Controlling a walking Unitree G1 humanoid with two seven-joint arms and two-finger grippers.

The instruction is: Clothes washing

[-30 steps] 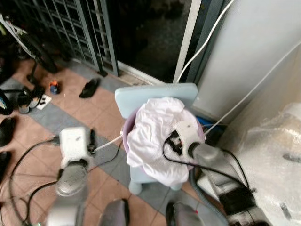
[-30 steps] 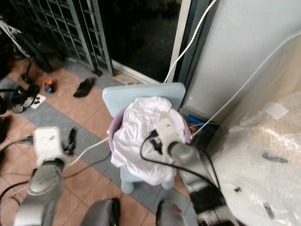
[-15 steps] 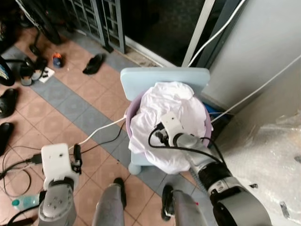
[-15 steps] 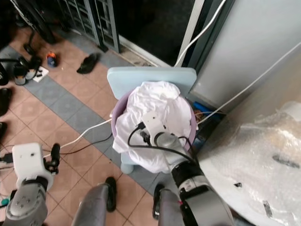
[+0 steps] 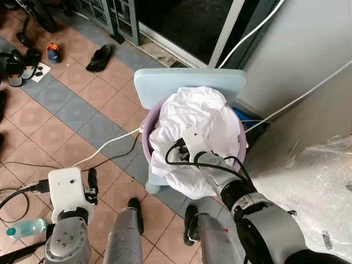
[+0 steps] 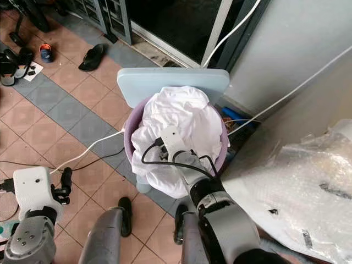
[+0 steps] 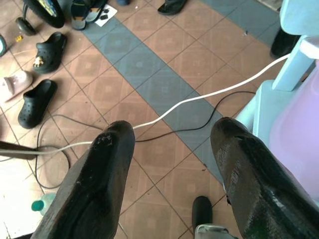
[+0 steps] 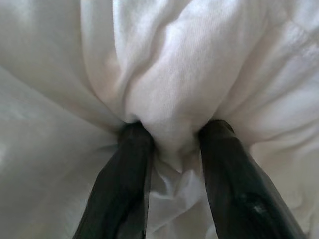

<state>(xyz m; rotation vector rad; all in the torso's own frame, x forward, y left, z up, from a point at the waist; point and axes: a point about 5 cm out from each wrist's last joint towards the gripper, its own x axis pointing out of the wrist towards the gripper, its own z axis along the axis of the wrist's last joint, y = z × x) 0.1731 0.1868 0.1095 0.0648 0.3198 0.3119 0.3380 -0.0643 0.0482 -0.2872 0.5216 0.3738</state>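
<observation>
Right end effector (image 8: 172, 149) is sitting buried in the white laundry (image 5: 195, 124), both black fingers (image 8: 119, 184) pressed into the cloth with a fat fold bunched up between them, so it's pinching that fold rather than fully closed. That pile is heaped in a purple basin (image 5: 147, 144) perched on a light blue plastic chair (image 5: 187, 85), and it's spilling over the near rim.

Left end effector (image 7: 172, 164) is hanging low beside the robot over the tiled floor (image 5: 82, 110), fingers spread wide apart and holding nothing, with a white cable (image 7: 199, 97) running across the tiles underneath.

For doing this bit well, I'd say the grip wants to be deep in the fold, not just skimming the top layer, otherwise it's probably slipping out the moment the arm is lifting. Going up slow and straight seems smart too, since the basin looks light and the chair small, and a sideways tug could be dragging the whole lot off.

Laundry is right at the fingertips, touching both fingers, the rest of the heap lying beyond and around them.
</observation>
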